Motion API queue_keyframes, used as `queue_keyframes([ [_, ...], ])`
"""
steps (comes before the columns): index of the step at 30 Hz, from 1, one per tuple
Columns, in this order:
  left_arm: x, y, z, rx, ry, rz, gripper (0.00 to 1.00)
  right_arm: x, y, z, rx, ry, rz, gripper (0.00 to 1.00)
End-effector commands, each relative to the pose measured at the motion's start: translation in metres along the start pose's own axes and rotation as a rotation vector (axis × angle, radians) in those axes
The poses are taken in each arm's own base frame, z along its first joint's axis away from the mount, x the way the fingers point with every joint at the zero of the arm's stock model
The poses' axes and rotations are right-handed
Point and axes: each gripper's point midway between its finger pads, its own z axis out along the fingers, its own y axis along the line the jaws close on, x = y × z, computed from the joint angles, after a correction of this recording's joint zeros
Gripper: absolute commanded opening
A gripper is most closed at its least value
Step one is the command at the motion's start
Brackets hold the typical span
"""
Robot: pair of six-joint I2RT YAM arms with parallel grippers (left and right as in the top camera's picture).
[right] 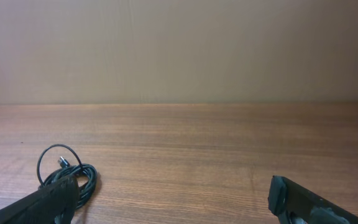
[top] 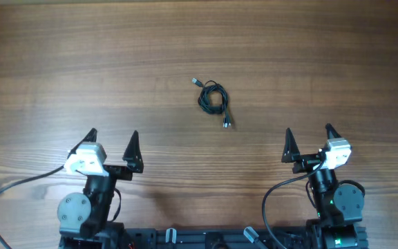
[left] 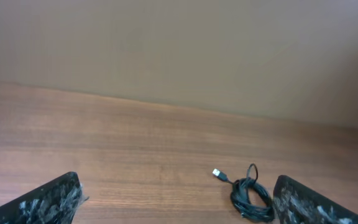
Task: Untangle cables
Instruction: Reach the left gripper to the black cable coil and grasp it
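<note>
There are two arms, two grippers and one small bundle of cables on the wooden table (top: pixel 81 55).

On the left, the left arm stands at the near edge of the table with its wrist reaching forward, well above the wood. The left gripper (top: pixel 113 137) is spread wide and has nothing between its two fingers (left: pixel 48 199). In the left wrist view the bundle lies ahead, just beside the right-hand finger and not touching it.

In the middle, further up the table, the cables (top: pixel 213 99) lie as one small black knotted coil, well apart from both grippers. I count two plug ends (top: pixel 196 81): one points up and to the left of the coil, the other lies at its lower right. How many separate cords are inside the coil, I cannot tell.

On the right, the right arm has the same pose, its base at the near edge and its wrist pointing forward. The right gripper (top: pixel 308 131) is also wide apart and holds nothing. Its camera shows the coil ahead on the left, partly hidden behind the left-hand finger
</note>
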Motion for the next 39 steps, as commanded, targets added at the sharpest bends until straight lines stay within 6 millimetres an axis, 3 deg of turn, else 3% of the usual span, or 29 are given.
queue_keyframes([
  [1,-0.004,-0.004,0.011,0.003,0.075,-0.052,1.0,0.001,-0.001,0.0,0.01,0.0,0.014,1.0],
  [3,-0.013,-0.006,0.023,-0.008,0.124,-0.054,1.0,0.001,-0.001,0.0,0.01,0.0,0.014,1.0],
  [6,-0.026,-0.025,0.043,0.061,0.239,-0.068,1.0,0.001,-0.001,0.0,0.01,0.0,0.014,1.0],
  [11,-0.021,-0.059,0.08,0.138,0.462,-0.166,1.0,0.0,-0.001,0.0,0.01,0.0,0.014,1.0],
  [12,-0.017,-0.067,0.086,0.159,0.489,-0.161,1.0,0.001,-0.001,0.0,0.01,0.0,0.014,1.0],
  [14,0.002,-0.113,0.102,0.298,0.55,-0.134,1.0,0.001,-0.001,0.0,0.01,0.0,0.014,1.0],
  [16,0.026,-0.138,0.105,0.367,0.618,-0.118,1.0,0.0,-0.001,0.0,0.01,0.0,0.014,1.0],
  [20,0.065,-0.168,0.122,0.427,0.686,-0.093,1.0,0.001,-0.001,0.0,0.01,0.0,0.014,1.0],
  [22,0.091,-0.165,0.137,0.317,0.727,-0.166,0.91,0.0,-0.001,0.0,0.01,0.0,0.014,1.0],
  [25,0.133,-0.139,0.153,0.025,0.754,-0.255,0.8,0.0,-0.001,0.0,0.01,0.0,0.014,1.0],
  [28,0.163,-0.122,0.158,-0.154,0.764,-0.322,0.73,0.001,-0.001,0.0,0.01,0.0,0.014,1.0],
  [30,0.181,-0.119,0.161,-0.207,0.785,-0.393,0.66,0.0,-0.001,0.0,0.01,0.0,0.015,1.0],
  [33,0.2,-0.121,0.174,-0.237,0.767,-0.493,0.65,0.001,-0.001,0.0,0.01,0.0,0.014,1.0],
  [37,0.21,-0.129,0.192,-0.214,0.724,-0.562,0.59,0.001,-0.001,0.0,0.01,0.0,0.014,1.0],
  [39,0.22,-0.129,0.197,-0.211,0.72,-0.565,0.51,0.001,-0.001,0.0,0.01,0.0,0.014,1.0],
])
